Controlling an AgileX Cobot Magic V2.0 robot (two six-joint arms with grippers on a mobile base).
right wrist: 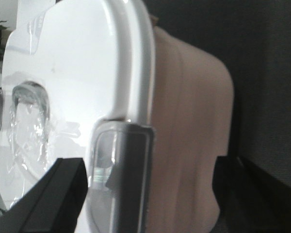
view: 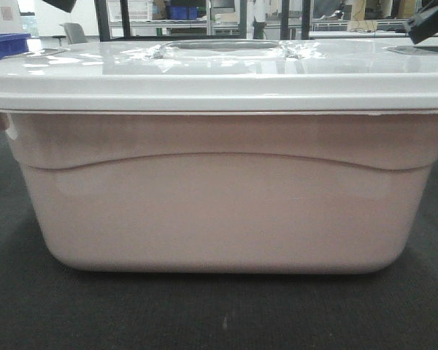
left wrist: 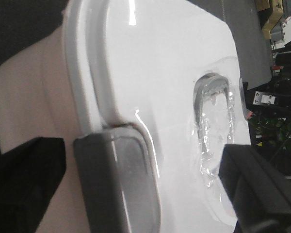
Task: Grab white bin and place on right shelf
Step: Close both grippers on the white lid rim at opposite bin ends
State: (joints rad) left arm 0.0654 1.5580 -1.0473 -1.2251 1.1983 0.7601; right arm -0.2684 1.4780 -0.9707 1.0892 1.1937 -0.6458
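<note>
Your white bin (view: 219,211) sits near and centred on the dark carpet (view: 204,313), left gripper (left wrist: 145,194) and right gripper (right wrist: 153,196) each spread open astride an end rim, so hook under that stiff lip, since the glossy, bulky tub looks slippery but likely light.

White bin (view: 219,211) fills frame, closed, resting on dark mat (view: 219,313); blue crate (view: 6,45) behind at left.

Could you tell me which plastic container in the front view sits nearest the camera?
The white bin, pinkish with a glossy white lid; the blue crate is far behind, upper left.
</note>
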